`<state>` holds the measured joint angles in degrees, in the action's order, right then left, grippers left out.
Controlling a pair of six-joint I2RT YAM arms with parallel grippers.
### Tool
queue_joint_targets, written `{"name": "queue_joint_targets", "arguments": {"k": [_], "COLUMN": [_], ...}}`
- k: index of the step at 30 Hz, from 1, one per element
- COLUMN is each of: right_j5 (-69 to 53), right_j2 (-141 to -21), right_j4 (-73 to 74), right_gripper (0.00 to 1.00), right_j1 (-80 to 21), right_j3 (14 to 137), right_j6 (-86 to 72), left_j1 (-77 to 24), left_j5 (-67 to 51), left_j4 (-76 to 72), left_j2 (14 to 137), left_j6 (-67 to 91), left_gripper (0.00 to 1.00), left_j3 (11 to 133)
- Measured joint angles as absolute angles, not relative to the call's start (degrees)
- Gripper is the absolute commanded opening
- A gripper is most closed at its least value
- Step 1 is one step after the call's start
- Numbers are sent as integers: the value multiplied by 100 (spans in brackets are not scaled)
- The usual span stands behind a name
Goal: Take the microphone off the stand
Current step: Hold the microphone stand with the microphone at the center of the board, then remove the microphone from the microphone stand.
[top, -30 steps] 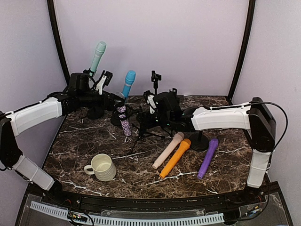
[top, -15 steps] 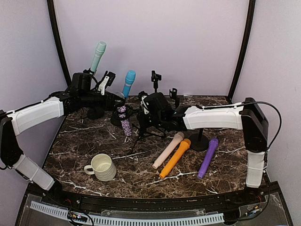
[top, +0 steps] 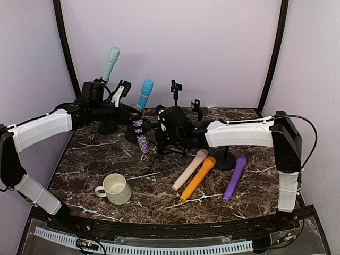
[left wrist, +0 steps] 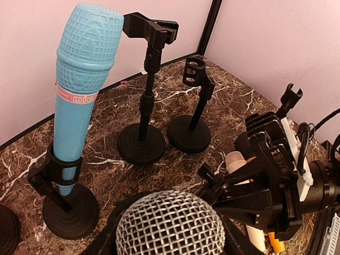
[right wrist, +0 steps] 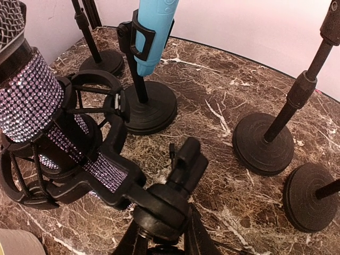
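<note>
- A sparkly purple microphone sits tilted in a black cradle on a tripod stand, toward the back of the marble tabletop.
- The left hand is at its mesh head; I cannot tell its grip.
- The right hand is close against the stand; I cannot tell its grip either.

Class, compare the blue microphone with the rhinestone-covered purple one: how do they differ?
The blue microphone has a moulded plastic head; the rhinestone microphone has metal mesh. Blue sits in a clip on a round-base stand; rhinestone sits in a ring shock mount. Both are mounted, heads up.
</note>
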<state>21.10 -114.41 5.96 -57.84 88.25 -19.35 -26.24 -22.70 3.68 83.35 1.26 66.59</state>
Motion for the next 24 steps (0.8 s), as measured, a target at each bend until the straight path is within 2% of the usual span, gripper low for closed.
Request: {"name": "queue_joint_targets", "arguments": {"k": [5, 24], "right_j5": [2193, 2408], "right_j2": [-11445, -11526], "right_j4": [617, 613], "right_gripper": [10, 5], "right_j1": [-5811, -5863], "right_j3": [8833, 8947], "right_j6": [-1940, -1914], "left_j1": [-2641, -2655], "left_j5": [-2237, -2185], "left_j4": [537, 1317], "left_j2": [8335, 8455], "left_j6": [106, -16], "left_gripper": [4, 1], "left_j3": [6768, 7382]}}
